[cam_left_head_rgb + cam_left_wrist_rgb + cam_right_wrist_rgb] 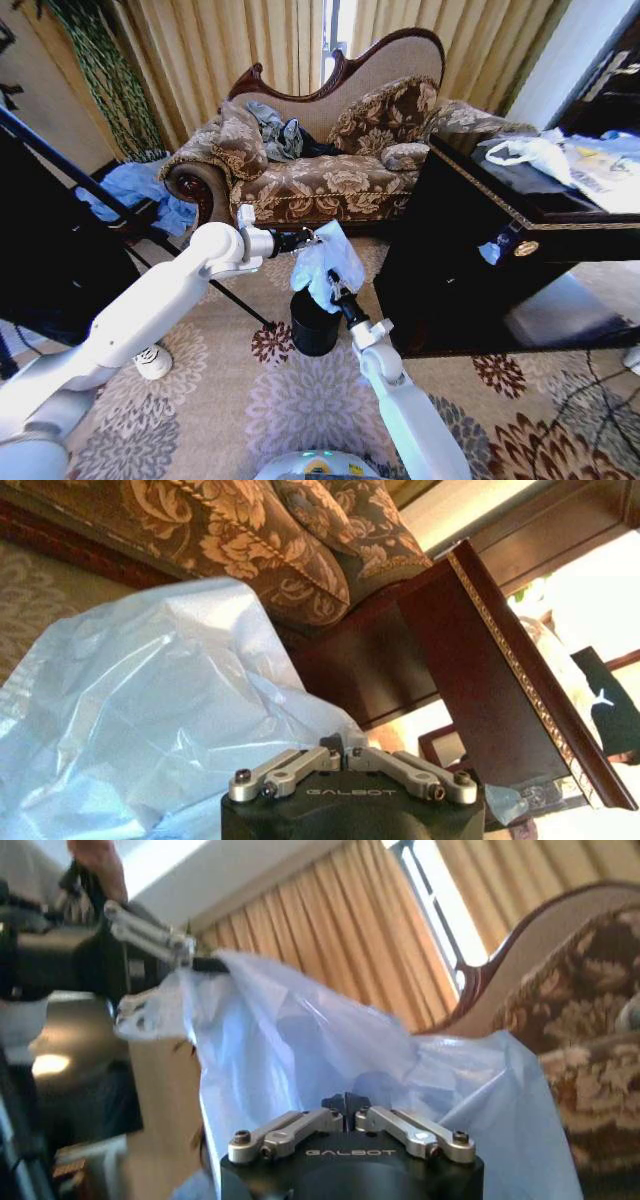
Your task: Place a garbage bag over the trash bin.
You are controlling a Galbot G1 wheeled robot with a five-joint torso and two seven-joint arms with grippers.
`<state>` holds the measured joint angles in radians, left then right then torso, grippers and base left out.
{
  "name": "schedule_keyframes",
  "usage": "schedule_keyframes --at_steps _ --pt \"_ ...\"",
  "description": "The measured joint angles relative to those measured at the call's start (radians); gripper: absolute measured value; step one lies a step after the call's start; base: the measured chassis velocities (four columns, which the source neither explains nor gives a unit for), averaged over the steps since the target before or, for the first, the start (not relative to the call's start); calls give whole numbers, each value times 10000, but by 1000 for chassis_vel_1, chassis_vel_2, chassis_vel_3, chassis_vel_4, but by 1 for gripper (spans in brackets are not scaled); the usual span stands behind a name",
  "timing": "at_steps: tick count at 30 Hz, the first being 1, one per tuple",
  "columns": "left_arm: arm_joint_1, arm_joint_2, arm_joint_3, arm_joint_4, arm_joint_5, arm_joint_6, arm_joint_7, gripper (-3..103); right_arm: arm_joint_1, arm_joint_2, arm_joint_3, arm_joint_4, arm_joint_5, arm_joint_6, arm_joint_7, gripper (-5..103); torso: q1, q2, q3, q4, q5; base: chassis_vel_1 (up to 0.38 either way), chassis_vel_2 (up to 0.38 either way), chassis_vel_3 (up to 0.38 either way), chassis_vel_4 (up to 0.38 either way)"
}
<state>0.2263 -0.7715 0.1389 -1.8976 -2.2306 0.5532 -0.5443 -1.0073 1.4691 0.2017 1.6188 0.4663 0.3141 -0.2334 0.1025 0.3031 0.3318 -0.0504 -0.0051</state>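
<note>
1. Right claw (333, 283): at the end of the right arm rising from the lower centre of the head view. It is closed on the lower edge of the garbage bag (326, 262). In the right wrist view the claw (346, 1104) has its fingers pinched together, with the bag's (400, 1087) plastic spreading directly beyond them.

2. Trash bin (314, 322): black, upright on the patterned carpet (300, 400), just to the left of the right forearm. The bag hangs directly above its mouth; its lowest folds reach the rim area, but whether they touch cannot be told.

3. Garbage bag: pale blue-white, crumpled and bunched, held in the air between the two claws, over the bin.

4. Left claw (313, 238): reaching in from the left side, level with the bag's upper edge and closed on it. In the left wrist view the claw (343, 744) has its fingers shut, the bag (170, 720) billowing just past and to one side of them. The right wrist view shows the same claw (190, 956) gripping a top corner of the plastic.

5. Dark wooden worktop (480, 260): to the right of the bin, near it, carrying white plastic bags (560, 160).

6. Floral sofa (330, 170): behind the bin and bag, well apart, with clothing (280, 135) on its seat.

7. Curtains (240, 45): behind the sofa.
</note>
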Motion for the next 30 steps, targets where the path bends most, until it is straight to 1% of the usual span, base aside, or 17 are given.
schedule_keyframes --at_steps 3,8,11,12,14,16,17,18,19,20,24,25,26,27,28,29,30 --pt "-383 163 180 102 -200 94 2 0 -25 489 -81 -33 -50 454 -126 0 -1 0 0 2 1 0 0 0 0" --pt "-668 245 362 253 -341 215 33 0 -153 575 -349 -27 -115 655 -329 0 -2 0 0 -1 0 0 0 0 0" --pt "-916 296 789 339 -401 336 120 0 -69 766 -577 -175 -315 824 -347 0 -2 0 0 -1 0 0 0 0 0" --pt "-916 296 789 339 -401 336 120 0 -69 766 -577 -175 -315 824 -347 0 -2 0 0 -1 0 0 0 0 0" --pt "-1039 223 1005 337 -436 347 118 0 112 949 -614 -506 -841 1124 -223 0 -2 0 0 1 0 0 0 0 0" --pt "-1113 149 1130 257 -485 345 79 0 292 1140 -556 -868 -1510 1474 83 0 -1 0 0 -1 1 0 0 0 0" --pt "-1113 149 1130 257 -485 345 79 0 292 1140 -556 -868 -1510 1474 83 0 -1 0 0 -1 1 0 0 0 0" --pt "-1152 116 1177 210 -513 337 58 0 390 1254 -499 -1080 -1940 1713 363 0 -1 0 0 -1 1 0 0 0 0" --pt "-1191 76 1201 178 -548 322 26 0 476 1359 -432 -1284 -2610 1936 764 0 -1 0 0 -1 2 0 0 0 0" --pt "-1191 76 1201 178 -548 322 26 0 476 1359 -432 -1284 -2610 1936 764 0 -1 0 0 -1 2 0 0 0 0" --pt "-1285 -33 1210 206 -569 285 -62 0 615 1389 -244 -1607 -4504 2211 2143 0 -1 0 0 0 2 0 0 0 0" --pt "-1285 -33 1210 206 -569 285 -62 0 615 1389 -244 -1607 -4504 2211 2143 0 -1 0 0 0 2 0 0 0 0" --pt "-1295 -46 1168 235 -569 277 -71 0 625 1389 -171 -1638 -4891 2210 2475 0 -1 0 0 -1 2 0 0 0 0" --pt "-1295 -46 1168 235 -569 277 -71 0 625 1389 -171 -1638 -4891 2210 2475 0 -1 0 0 -1 2 0 0 0 0" --pt "-1301 -56 1063 285 -569 248 -87 0 637 1389 -75 -1671 -5396 2182 2941 0 -1 0 0 -2 2 0 0 0 0" --pt "-1263 -53 820 364 -571 223 -121 0 748 1389 58 -1955 -5887 2540 3482 0 -2 0 0 -1 2 0 0 0 0" --pt "-1256 -29 810 397 -573 230 -125 0 798 1389 46 -2074 -5813 2878 3498 0 -1 0 0 0 2 0 0 0 0"
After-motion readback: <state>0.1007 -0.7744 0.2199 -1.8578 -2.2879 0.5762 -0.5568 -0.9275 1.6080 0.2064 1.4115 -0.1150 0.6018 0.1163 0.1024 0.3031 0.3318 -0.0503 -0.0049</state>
